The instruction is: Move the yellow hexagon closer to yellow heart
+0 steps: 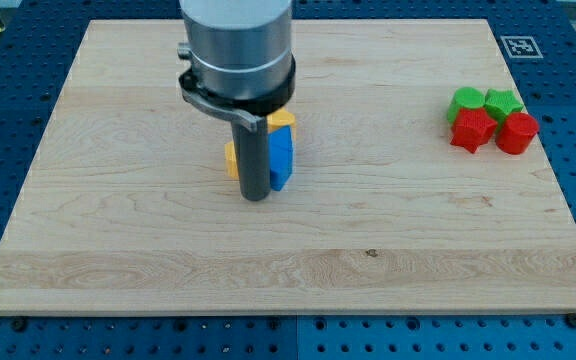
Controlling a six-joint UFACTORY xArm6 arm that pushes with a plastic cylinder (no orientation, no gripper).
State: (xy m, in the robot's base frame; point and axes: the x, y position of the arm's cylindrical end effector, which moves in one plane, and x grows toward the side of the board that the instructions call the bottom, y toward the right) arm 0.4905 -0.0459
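My rod comes down from the grey arm body at the view's top, and my tip (256, 197) rests on the wooden board (118, 230) left of centre. Right behind the rod sits a tight cluster. A yellow block (231, 159) peeks out on the rod's left; its shape is hidden. Another yellow block (283, 120) shows at the rod's upper right, mostly hidden. A blue block (282, 156) sits against the rod's right side. I cannot tell which yellow block is the hexagon and which the heart.
At the view's right, near the board's edge, two green blocks (466, 101) (502, 102) sit behind a red star-like block (471, 130) and a red block (516, 132), all touching. A fiducial marker (520, 46) lies off the board's top right corner.
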